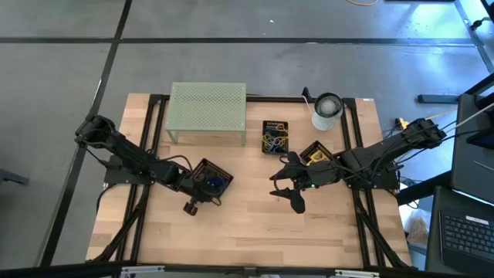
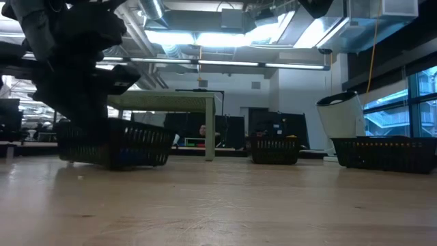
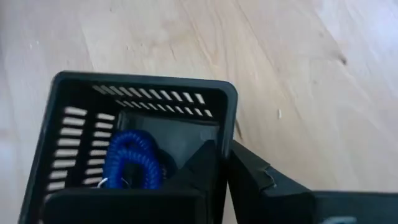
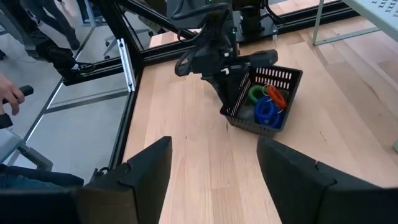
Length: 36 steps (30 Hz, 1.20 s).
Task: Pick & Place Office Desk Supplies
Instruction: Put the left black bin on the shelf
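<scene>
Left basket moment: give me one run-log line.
left gripper: on basket wall | basket: coil loops inside | right gripper: open, empty, mid-table

Left tool (image 4: 225,70) nearly closed, tilted low; right tool (image 1: 287,189) hovers, fingers spread wide

No readable text, label or number anywhere.

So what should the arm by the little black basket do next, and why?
Probably let go and lift the left end effector away. Its fingers straddle the wall of the black basket, which already sits on the wooden table with blue, green and orange coil loops inside. The right end effector hangs open and empty nearby.
</scene>
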Available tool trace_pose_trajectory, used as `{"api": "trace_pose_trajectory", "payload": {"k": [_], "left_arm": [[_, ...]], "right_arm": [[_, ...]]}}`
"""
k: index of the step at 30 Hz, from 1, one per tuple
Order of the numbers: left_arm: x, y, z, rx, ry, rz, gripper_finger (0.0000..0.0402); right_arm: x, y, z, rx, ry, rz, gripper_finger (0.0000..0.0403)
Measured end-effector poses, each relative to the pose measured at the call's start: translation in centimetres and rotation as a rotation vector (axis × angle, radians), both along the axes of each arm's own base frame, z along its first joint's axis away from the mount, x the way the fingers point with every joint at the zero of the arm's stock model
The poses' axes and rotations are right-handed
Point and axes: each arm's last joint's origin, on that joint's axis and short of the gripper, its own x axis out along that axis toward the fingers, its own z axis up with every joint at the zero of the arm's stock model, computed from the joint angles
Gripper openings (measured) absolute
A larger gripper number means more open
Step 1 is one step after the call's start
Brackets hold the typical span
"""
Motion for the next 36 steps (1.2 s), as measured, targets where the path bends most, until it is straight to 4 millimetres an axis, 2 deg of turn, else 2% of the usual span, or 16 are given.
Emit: {"api": "trace_pose_trajectory", "payload": {"k": [13, 22, 29, 32, 36], "left_arm": [[0.1, -0.2, 0.2, -0.067, -0.01, 0.077, 0.0107], [2.4, -1.1, 4.0, -0.282, -0.126, 0.28, 0.0146], [3.0, -0.7, 4.7, -0.366, -0.246, 0.618, 0.0169], [3.4, -0.5, 4.2, -0.447, -0.287, 0.806, 0.0184], [4.0, -0.7, 2.6, -0.509, -0.26, 0.943, 0.0204]], "right_arm": [[0.0, 0.0, 0.0, 0.0, 0.0, 0.0, 0.0237], [0.0, 0.0, 0.0, 0.0, 0.0, 0.0, 0.0237], [0.0, 0.0, 0.0, 0.0, 0.0, 0.001, 0.0237], [0.0, 0.0, 0.0, -0.001, 0.0, 0.001, 0.0237], [0.0, 0.0, 0.0, -0.001, 0.0, 0.001, 0.0237]]}}
